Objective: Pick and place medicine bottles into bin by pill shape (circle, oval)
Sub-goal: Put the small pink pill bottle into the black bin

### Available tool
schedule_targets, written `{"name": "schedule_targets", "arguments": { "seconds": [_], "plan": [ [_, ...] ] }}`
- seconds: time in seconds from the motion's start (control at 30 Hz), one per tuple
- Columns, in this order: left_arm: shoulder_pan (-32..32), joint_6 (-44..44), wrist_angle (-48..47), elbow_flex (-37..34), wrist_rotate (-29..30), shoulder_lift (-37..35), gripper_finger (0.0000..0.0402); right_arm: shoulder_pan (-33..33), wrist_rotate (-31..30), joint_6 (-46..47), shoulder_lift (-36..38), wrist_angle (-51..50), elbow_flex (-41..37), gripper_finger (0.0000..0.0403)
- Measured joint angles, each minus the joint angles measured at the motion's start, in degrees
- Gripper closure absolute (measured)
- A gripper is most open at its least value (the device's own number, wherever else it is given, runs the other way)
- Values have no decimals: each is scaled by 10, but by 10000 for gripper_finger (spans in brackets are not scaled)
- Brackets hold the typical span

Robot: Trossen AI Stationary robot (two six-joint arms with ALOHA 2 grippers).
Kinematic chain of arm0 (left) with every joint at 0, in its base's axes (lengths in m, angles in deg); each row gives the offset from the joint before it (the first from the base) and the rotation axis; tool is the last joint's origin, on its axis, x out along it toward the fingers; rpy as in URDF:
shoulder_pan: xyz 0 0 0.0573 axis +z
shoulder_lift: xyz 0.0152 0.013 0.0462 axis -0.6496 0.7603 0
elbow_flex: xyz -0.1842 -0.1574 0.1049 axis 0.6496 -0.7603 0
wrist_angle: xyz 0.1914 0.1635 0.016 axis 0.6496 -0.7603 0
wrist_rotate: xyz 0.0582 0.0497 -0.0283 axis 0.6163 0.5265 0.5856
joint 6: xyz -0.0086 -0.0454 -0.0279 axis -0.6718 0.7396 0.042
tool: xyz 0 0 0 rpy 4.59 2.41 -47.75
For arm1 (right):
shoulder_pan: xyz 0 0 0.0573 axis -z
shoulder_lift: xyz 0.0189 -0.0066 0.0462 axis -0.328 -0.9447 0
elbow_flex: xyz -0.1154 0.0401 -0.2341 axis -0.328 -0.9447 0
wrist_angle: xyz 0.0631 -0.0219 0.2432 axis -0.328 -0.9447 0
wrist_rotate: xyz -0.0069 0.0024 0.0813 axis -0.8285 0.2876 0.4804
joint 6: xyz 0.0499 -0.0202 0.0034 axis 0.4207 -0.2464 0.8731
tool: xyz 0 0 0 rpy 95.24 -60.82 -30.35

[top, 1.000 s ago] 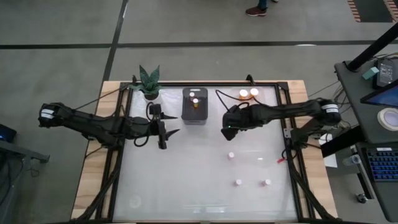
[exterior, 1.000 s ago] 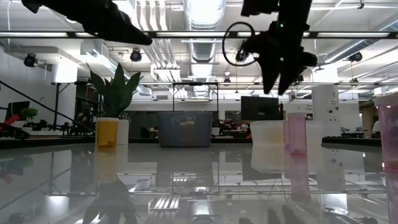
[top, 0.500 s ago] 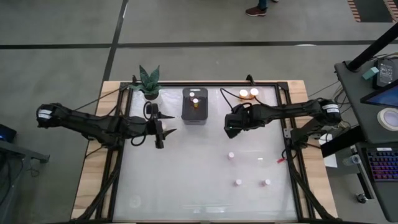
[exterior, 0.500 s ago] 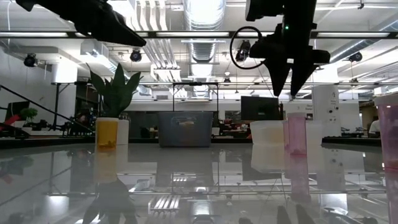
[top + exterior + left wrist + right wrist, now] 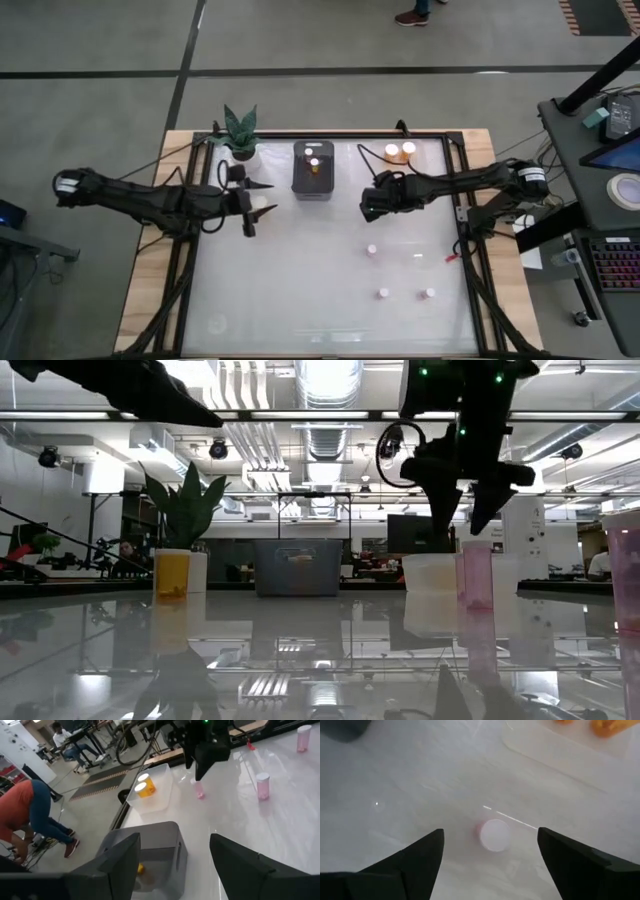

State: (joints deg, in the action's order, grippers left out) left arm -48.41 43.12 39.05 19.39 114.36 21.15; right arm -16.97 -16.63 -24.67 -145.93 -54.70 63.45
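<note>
We see the right gripper [image 5: 368, 207] hanging with fingers spread wide above a pink bottle [image 5: 494, 834] – upright, white cap up, long axis vertical, bare table [image 5: 300, 280] all around it. Left gripper [image 5: 250, 205] waits spread open beside the grey bin [image 5: 313, 170], which sits near the table's far edge – two more bottles [image 5: 383, 293] [image 5: 430, 293] stand well apart.

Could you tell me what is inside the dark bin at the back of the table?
The dark bin holds one orange bottle and one pink bottle with white caps, seen from above. Its walls hide anything lower down, and the pill shapes cannot be seen.
</note>
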Motion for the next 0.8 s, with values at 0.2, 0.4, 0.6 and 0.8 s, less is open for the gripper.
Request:
{"name": "schedule_targets", "arguments": {
  "seconds": [0.2,0.4,0.6,0.8],
  "plan": [
    [0,1,1,-11,0,-38,178,0,-11,26,0,15,-30,108],
    [0,1,1,-13,0,-46,178,0,-17,34,-1,66,-64,124],
    [0,0,1,-17,0,-43,178,0,-21,34,-1,88,-71,151],
    [0,-3,1,-21,0,-46,178,0,-21,48,-1,88,-80,188]
  ]
}}
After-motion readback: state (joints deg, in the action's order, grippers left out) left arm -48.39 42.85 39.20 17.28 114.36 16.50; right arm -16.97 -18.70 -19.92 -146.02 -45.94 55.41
